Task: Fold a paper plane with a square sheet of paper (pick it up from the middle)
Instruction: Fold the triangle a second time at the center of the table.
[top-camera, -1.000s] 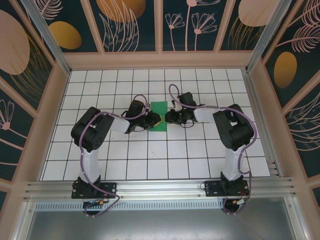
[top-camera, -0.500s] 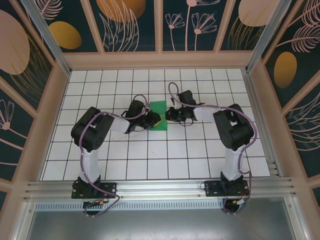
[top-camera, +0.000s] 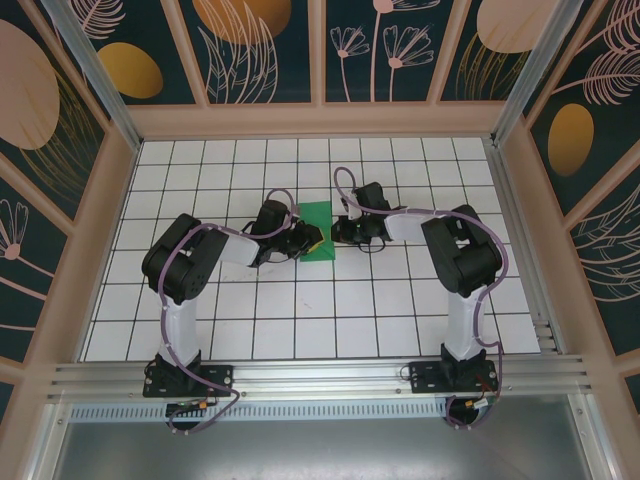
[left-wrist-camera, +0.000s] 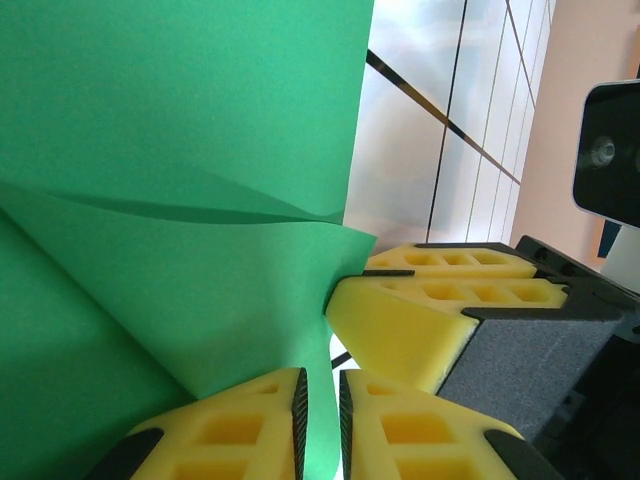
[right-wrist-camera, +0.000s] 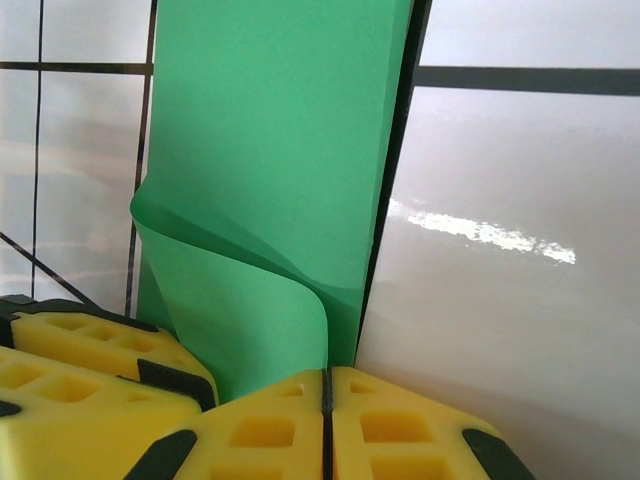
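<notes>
The square sheet of paper (top-camera: 319, 219) is bright green and lies on the white grid table (top-camera: 300, 310) between both arms. My left gripper (top-camera: 311, 243) is at its near left side. In the left wrist view its yellow jaws (left-wrist-camera: 320, 415) stand nearly together with a strip of the green paper (left-wrist-camera: 180, 150) between the pads. My right gripper (top-camera: 337, 232) is at the sheet's right edge. In the right wrist view its jaws (right-wrist-camera: 325, 385) are pressed shut where a curled-up flap of the paper (right-wrist-camera: 280, 150) runs into the seam. The two grippers are almost touching.
The right gripper's yellow fingers (left-wrist-camera: 430, 315) sit just beside my left jaws. The left gripper's fingers (right-wrist-camera: 80, 365) show at the lower left of the right wrist view. Wooden walls (top-camera: 310, 120) fence the table; free tiles lie nearer the arm bases.
The right gripper has closed on the sheet's right edge and shifted slightly left and away. The left gripper and the paper have barely moved.
</notes>
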